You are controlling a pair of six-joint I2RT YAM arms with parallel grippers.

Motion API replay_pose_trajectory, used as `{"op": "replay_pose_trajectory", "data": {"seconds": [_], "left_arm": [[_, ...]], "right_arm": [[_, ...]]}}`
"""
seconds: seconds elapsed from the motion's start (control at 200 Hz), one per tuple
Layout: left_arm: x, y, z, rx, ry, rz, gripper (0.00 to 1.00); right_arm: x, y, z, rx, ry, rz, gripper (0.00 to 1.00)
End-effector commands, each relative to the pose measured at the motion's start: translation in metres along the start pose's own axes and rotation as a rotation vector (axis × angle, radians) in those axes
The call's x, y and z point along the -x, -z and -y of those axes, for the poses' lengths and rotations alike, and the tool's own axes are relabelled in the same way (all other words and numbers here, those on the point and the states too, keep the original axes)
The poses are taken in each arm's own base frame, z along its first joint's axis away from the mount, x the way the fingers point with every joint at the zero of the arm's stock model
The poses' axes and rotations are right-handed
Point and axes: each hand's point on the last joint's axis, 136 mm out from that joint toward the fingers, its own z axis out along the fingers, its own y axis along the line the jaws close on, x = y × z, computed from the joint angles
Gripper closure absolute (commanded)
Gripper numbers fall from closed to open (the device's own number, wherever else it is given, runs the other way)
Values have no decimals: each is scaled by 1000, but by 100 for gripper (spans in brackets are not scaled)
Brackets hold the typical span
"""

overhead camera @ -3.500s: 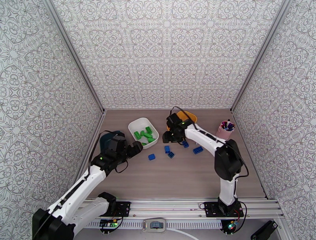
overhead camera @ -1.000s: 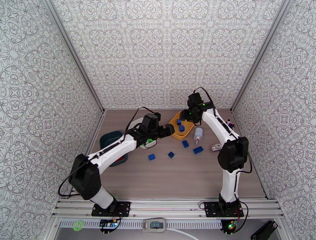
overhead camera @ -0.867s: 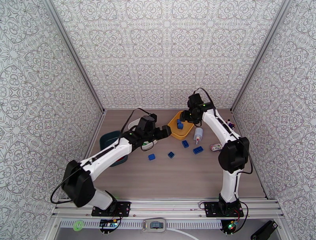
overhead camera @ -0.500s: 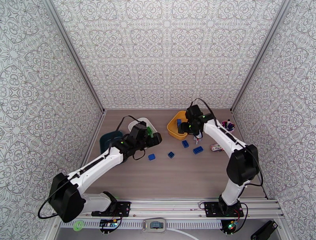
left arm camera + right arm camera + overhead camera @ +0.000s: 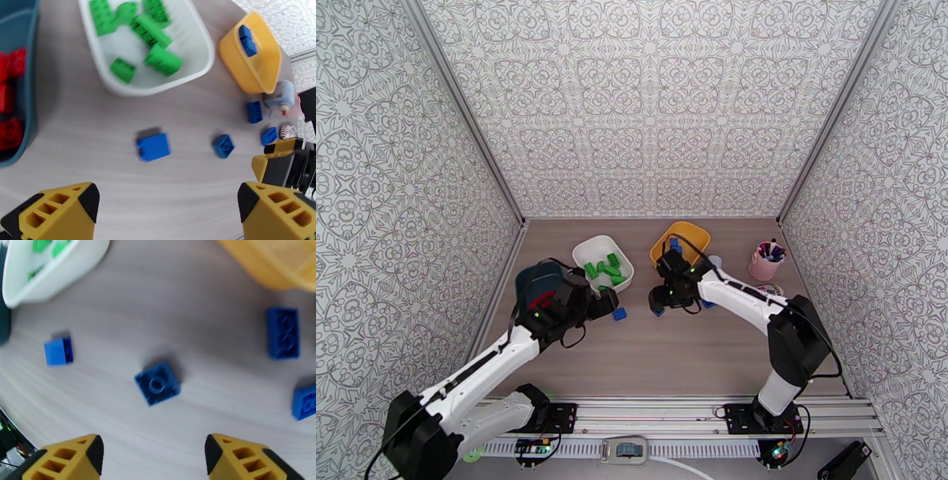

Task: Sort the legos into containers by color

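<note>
Several blue legos lie loose on the table. My left gripper [image 5: 605, 303] [image 5: 168, 215] hangs open just short of one blue lego [image 5: 619, 313] [image 5: 153, 147]. My right gripper [image 5: 657, 299] [image 5: 154, 461] is open too, low over a second blue lego [image 5: 158, 383] [image 5: 223, 146], nothing between its fingers. Two more blue legos [image 5: 282, 338] [image 5: 306, 402] lie to its right. The white container [image 5: 626, 276] [image 5: 207, 59] holds several green legos [image 5: 152, 33]. The yellow container [image 5: 697, 230] [image 5: 252, 77] holds blue legos [image 5: 245, 38]. Red legos [image 5: 10, 98] lie in the teal container [image 5: 531, 276].
A pink cup of pens [image 5: 765, 261] stands at the right by the wall. A small white bottle [image 5: 280, 92] lies just past the yellow container, beside the loose blue legos. Patterned walls close in the table on three sides.
Both arms have drawn back from the yellow container toward the loose blue legos. The left gripper swung left and nearer; the right one dropped to the table. Both jaws opened wider.
</note>
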Motion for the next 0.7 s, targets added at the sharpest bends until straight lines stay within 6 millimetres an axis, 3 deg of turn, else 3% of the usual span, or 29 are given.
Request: {"op": "replay_pose_trajectory", "data": {"seconds": [0.0, 0.145, 0.29, 0.48, 0.695], "left_arm": [[-12, 1, -21, 44, 53, -9, 1], [-18, 7, -31, 51, 74, -2, 1], [-18, 9, -33, 48, 81, 5, 1], [-18, 5, -29, 41, 77, -6, 1], [-17, 0, -20, 14, 79, -8, 1]], "right_arm": [[-15, -10, -1, -28, 4, -6, 26], [-38, -28, -8, -46, 40, -57, 25], [-46, -47, -5, -74, 41, -84, 25], [-38, -63, 3, -135, 25, -84, 27], [-25, -65, 6, -157, 16, -71, 31]]}}
